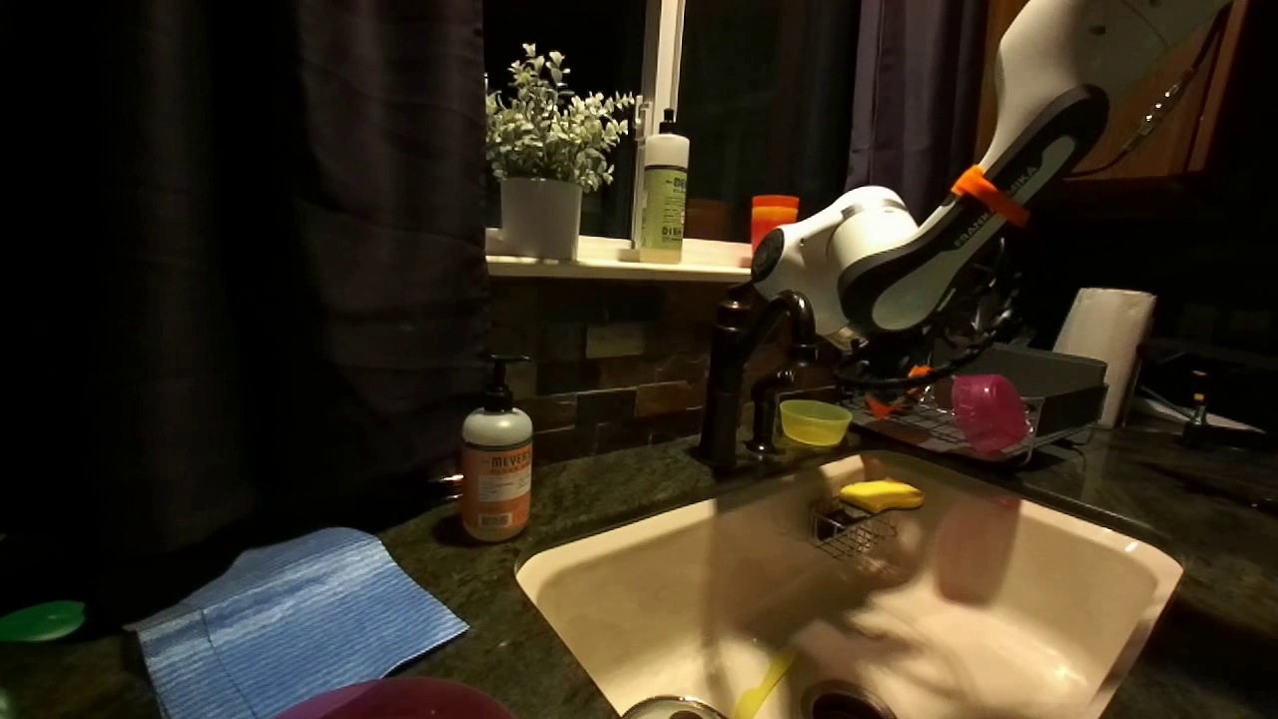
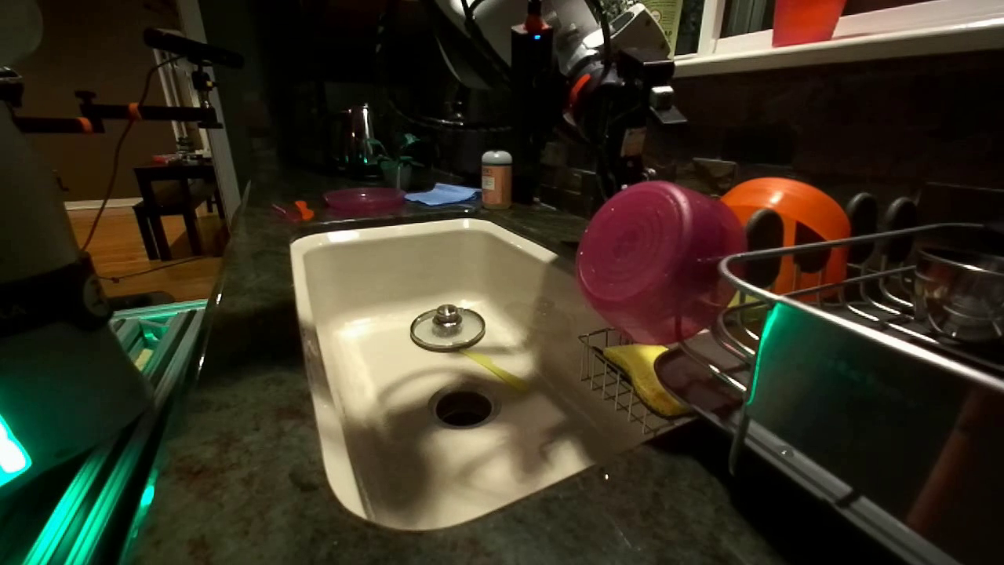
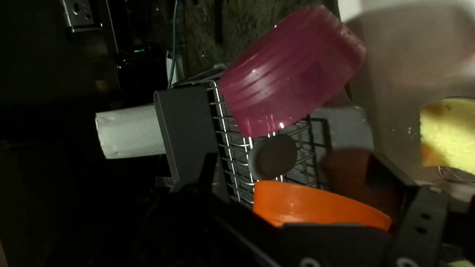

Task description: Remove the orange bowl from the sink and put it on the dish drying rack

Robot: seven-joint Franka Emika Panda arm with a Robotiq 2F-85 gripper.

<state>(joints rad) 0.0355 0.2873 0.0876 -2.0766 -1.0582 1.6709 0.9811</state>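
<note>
The orange bowl (image 2: 804, 200) stands on its side in the dish drying rack (image 2: 808, 245), behind a pink bowl. In the wrist view the orange bowl (image 3: 297, 202) lies between and below the spread fingers, over the rack's wires (image 3: 232, 159). My gripper (image 3: 293, 159) is open, its fingers wide apart and apart from the bowl's visible sides. In an exterior view the dark gripper (image 2: 623, 157) is partly hidden behind the pink bowl. The cream sink (image 2: 361, 439) lies beside the rack and also shows in an exterior view (image 1: 639, 589); no orange bowl shows in it.
The pink bowl (image 2: 651, 251) leans at the rack's sink side. A yellow sponge (image 2: 647, 377) sits in a wire caddy. A glass lid (image 2: 447, 329) lies in the sink. The dark faucet (image 1: 729, 389) and a yellow-green bowl (image 1: 814, 423) stand near the arm.
</note>
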